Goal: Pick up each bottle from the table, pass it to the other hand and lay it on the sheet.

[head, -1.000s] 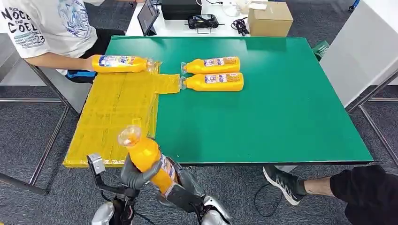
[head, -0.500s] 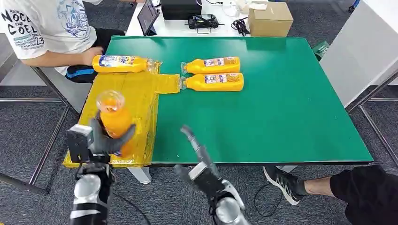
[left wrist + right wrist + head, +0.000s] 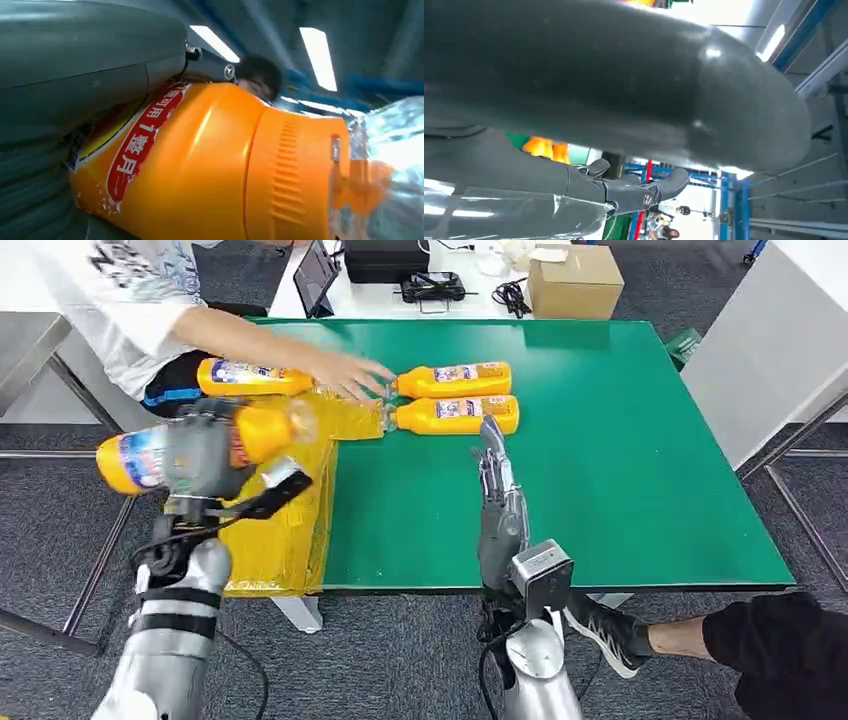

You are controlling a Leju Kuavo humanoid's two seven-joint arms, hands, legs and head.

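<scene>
Left hand [image 3: 200, 455] now grips the orange bottle [image 3: 135, 460] turned on its side over the yellow sheet [image 3: 290, 530], after the handover. Right hand [image 3: 492, 465], fingers apart and empty, has reached toward two bottles [image 3: 455, 398] just ahead; laying down seems next.

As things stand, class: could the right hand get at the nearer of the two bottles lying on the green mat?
Probably yes. The right hand is open, raised well above the mat, its fingertips toward the nearer bottle. The person's hand is by the caps, off that path.
</scene>
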